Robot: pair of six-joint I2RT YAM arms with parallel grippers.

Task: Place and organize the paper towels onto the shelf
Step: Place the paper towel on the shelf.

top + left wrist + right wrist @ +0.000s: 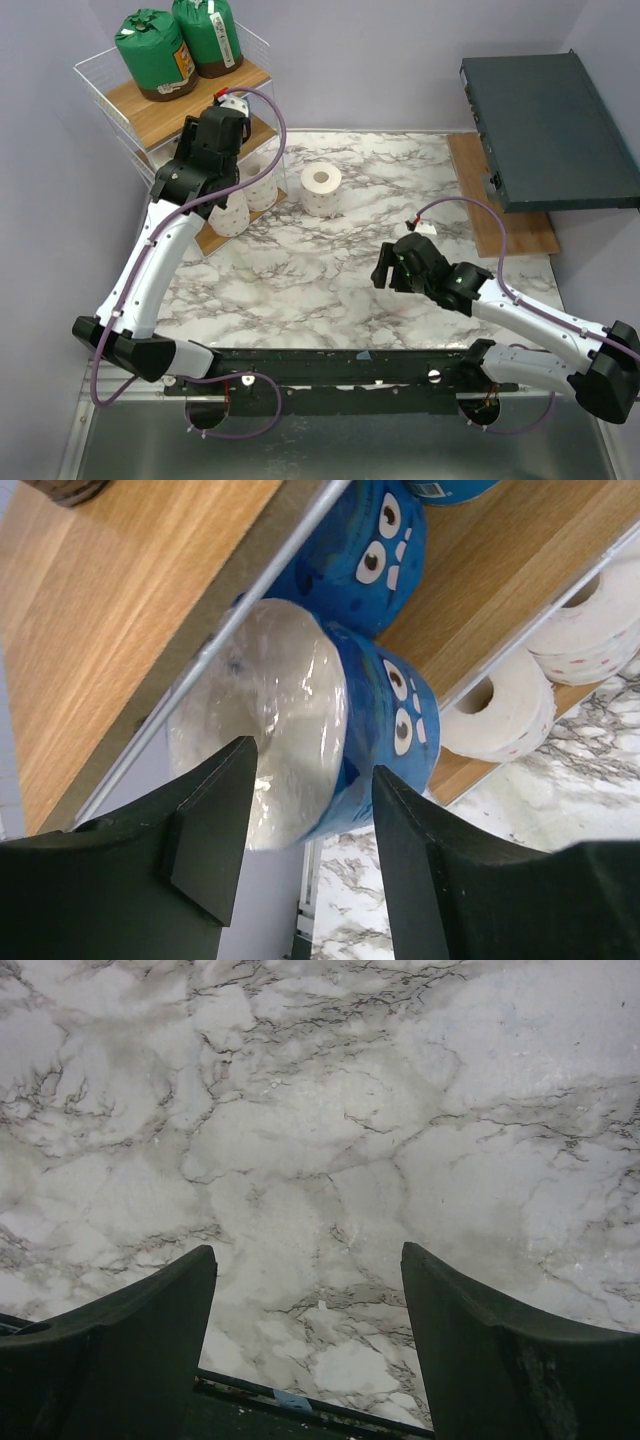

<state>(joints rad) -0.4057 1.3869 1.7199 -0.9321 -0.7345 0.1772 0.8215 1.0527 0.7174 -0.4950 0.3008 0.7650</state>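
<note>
A: What is seen, from the largest thing down?

B: A marbled worktop [330, 290] is seen. The shelf [150, 115] is set at its far left corner and a dark grey flat box [545, 130] at its far right corner. Two green-wrapped rolls [155, 55] are stood on the top board, and plain white rolls [262, 180] are stored on the bottom board.

A: And the arms?

B: The left pincer [312, 758] is set inside the middle tier. A blue-printed roll [385, 710] is stood there upright between the fingers [210, 830], with one wrapped end face turned to a finger. The fingers are parted about that roll; whether it is pressed or merely straddled cannot be told. A second blue roll [350, 560] is lodged just behind it. The right pincer [308, 1252] is held open and empty above bare marble, toward the near right of the worktop.

A: What is left to be shelved?

B: One lone white roll [321, 188] is stood upright on the worktop near the far edge, close to the shelf's right side, its core axis vertical.

A: On what is the coming move turned?

B: That roll is found to the right of the left pincer and lower, and toward the far left from the right pincer. The right pincer is judged nearer. The right one is unoccupied, while the left one is closer to the shelf. A grasp from above, across the round side, is probably called for.
</note>
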